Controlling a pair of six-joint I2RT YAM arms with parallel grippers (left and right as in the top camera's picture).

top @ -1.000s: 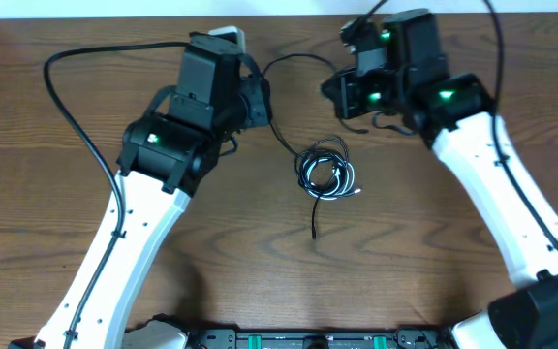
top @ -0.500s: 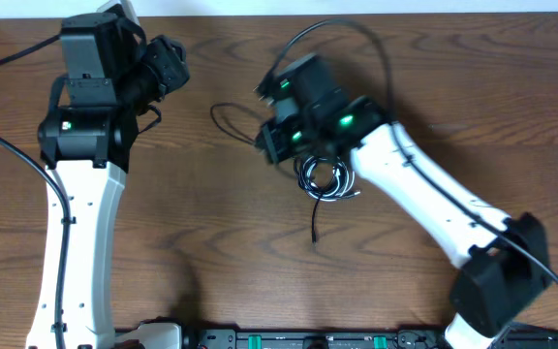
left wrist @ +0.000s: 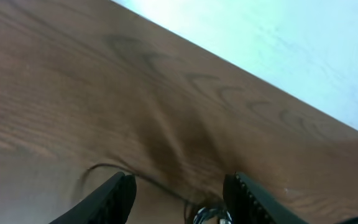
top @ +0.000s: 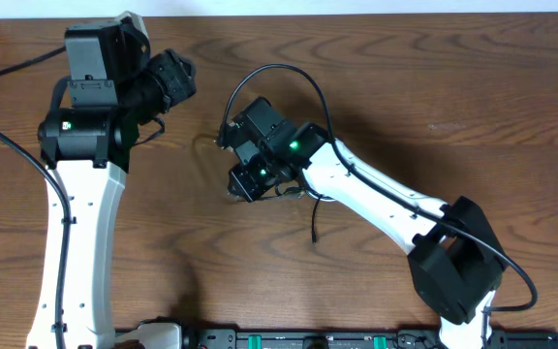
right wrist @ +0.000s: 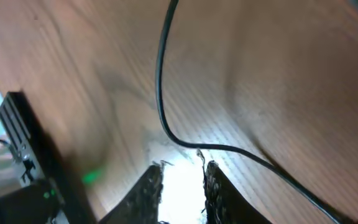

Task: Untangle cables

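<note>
right wrist | blk cable (right wrist: 160,93) just ahead of R claw (right wrist: 180,182) | maybe touching

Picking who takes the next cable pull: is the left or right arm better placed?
Right, likely. The right gripper is lowered over the table with a black cable just past its fingertips. The left gripper hangs near the table's back edge, farther from the cables.

Right arm (top: 356,189) swung left over cables (top: 315,223), left arm (top: 85,194) withdrawn leftward
</note>
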